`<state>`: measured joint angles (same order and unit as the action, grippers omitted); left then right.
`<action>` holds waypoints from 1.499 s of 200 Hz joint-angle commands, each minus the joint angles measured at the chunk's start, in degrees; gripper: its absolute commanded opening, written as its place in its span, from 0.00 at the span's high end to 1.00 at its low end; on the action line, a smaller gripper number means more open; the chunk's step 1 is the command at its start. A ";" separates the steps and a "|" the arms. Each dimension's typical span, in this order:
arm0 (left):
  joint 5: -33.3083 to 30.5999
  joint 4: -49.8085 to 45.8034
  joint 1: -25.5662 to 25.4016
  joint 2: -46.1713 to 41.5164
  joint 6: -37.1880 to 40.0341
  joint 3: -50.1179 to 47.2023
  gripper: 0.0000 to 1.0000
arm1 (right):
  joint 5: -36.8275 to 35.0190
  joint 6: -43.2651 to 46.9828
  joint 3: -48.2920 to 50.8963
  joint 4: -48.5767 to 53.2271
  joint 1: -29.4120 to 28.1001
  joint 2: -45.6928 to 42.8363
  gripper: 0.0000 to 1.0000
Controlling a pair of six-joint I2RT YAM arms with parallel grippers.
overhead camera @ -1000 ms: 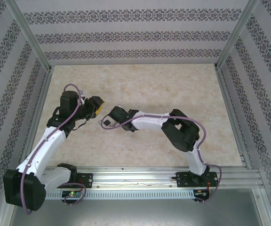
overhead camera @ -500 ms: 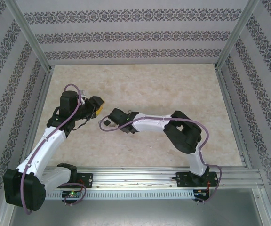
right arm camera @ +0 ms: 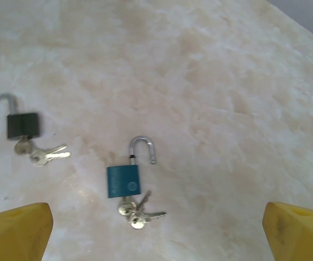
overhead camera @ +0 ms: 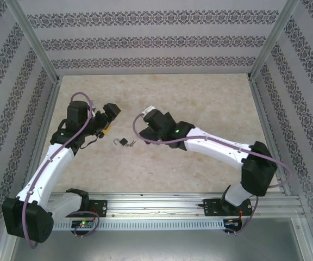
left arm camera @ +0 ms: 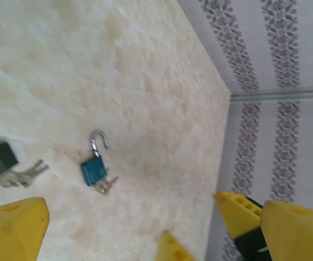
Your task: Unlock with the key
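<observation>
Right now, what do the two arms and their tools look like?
The left arm and the right arm both have white links and black joints. A purple cable runs along each arm. A small green light glows near the right wrist. The left tool and the right tool are black, with yellow wedge-shaped fingers.

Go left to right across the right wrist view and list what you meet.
First the black padlock, shackle open → teal padlock, shackle open → yellow fingertip at the right edge.
</observation>
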<state>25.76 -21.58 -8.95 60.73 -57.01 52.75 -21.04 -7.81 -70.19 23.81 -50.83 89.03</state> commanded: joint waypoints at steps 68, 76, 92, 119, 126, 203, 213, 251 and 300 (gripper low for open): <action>-37.64 -6.12 1.16 4.43 30.90 0.80 0.01 | -0.84 -9.25 23.09 -17.77 27.66 -21.83 0.02; -39.70 -4.95 1.36 5.80 33.53 0.47 0.01 | -2.11 -10.23 25.32 -19.36 30.99 -22.95 0.02; -43.73 3.55 1.61 7.19 39.21 -4.43 0.01 | -2.98 -8.39 31.55 -26.02 35.58 -24.87 0.02; -49.79 24.25 3.63 6.75 40.37 -17.14 0.01 | -8.87 2.39 43.62 -49.16 37.04 -25.08 0.02; -49.63 30.27 4.54 7.20 40.53 -19.91 0.01 | -9.67 2.94 44.79 -51.62 37.93 -24.22 0.02; -40.19 69.90 10.27 20.92 48.85 -33.30 0.01 | 9.87 4.14 54.43 -91.71 48.86 1.13 0.02; -38.62 87.66 10.52 25.79 50.69 -38.62 0.01 | 11.09 4.09 52.45 -84.02 49.05 -1.92 0.02; -29.69 79.52 11.41 25.58 52.09 -35.51 0.00 | 8.91 4.04 51.07 -79.81 48.73 -2.31 0.02; -32.73 74.56 8.95 28.81 53.81 -31.67 0.01 | 5.55 6.16 51.38 -83.57 46.25 -0.65 0.02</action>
<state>-7.46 55.79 0.78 90.83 -4.78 19.70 -14.26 -2.74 -18.26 -56.49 -4.05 87.92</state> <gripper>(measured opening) 0.992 0.982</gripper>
